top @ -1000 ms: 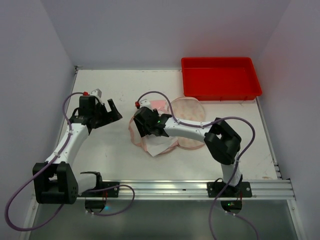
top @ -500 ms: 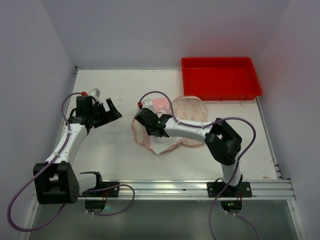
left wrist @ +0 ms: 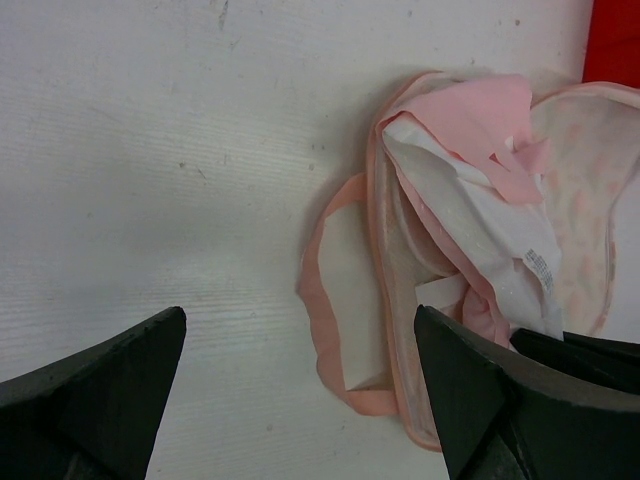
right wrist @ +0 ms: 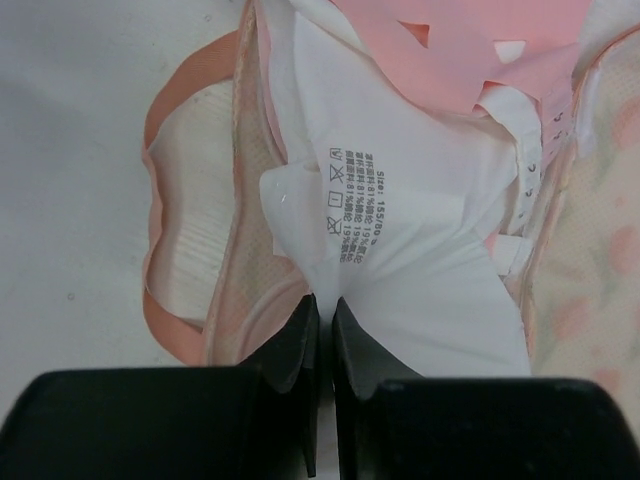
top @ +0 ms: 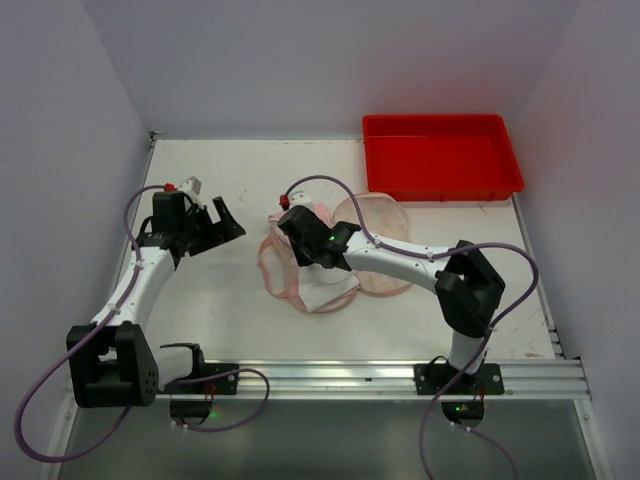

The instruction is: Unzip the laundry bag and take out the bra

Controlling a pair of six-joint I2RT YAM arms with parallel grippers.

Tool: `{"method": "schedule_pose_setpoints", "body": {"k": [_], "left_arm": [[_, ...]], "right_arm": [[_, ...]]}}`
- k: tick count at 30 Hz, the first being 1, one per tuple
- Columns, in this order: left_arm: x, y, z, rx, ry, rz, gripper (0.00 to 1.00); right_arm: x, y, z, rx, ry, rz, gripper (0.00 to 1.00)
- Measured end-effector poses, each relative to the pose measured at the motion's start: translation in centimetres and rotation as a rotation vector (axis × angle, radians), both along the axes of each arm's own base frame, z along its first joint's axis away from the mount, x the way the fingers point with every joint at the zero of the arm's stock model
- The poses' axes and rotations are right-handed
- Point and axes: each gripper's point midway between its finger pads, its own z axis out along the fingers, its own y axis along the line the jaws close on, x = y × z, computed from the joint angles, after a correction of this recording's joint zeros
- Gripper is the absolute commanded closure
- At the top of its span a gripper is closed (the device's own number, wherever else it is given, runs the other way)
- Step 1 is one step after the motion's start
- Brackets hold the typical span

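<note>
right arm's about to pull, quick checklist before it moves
1. bag unzipped: ok, it lies open with the bra showing.
2. right hand shut on the bra: ok, it pinches the white cloth.
3. bag rim clear of that pinch: cannot tell, the rim sits right against it.
4. left hand pinning the bag: not ok, it is open over the table, touching nothing.
5. bra out of the bag: not ok, it lies on the opened bag.

Red rect. plastic tray (top: 440,188) sits far right on the white tabletop (top: 220,310), back up against the pale lilac wall (top: 330,60). Silver alu. rail (top: 340,375) runs along the near edge. Tabletop w/ a few dark specks.
</note>
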Motion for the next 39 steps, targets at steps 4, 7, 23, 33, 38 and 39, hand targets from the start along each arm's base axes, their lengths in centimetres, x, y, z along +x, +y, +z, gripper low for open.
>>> {"method": "schedule_pose_setpoints", "body": {"k": [4, 7, 23, 33, 38, 39], "left_arm": [[0.0, -0.1, -0.1, -0.005, 0.006, -0.005, 0.00], [0.0, -0.2, -0.1, -0.007, 0.005, -0.007, 0.00], [-0.1, -0.3, -0.1, -0.011, 0.005, -0.012, 0.00], [-0.1, -0.3, -0.1, -0.010, 0.005, -0.013, 0.00], [-0.1, -0.3, -0.1, -0.011, 0.005, -0.013, 0.00], [-0.1, -0.3, -0.1, -0.011, 0.005, -0.014, 0.00]], "right_arm": [[-0.2, 0.2, -1.3, -0.010, 0.033, 0.020, 0.84], [-0.5, 0.3, -2.9, -0.029, 0.068, 0.036, 0.70], [-0.7, -0.3, -3.9, -0.058, 0.085, 0.035, 0.64], [-0.1, -2.3, -2.5, -0.037, 0.082, -0.009, 0.68], [0.5, -2.6, -1.1, 0.009, 0.075, -0.032, 0.65], [0.6, -2.7, -1.0, 0.016, 0.080, -0.034, 0.62]]}}
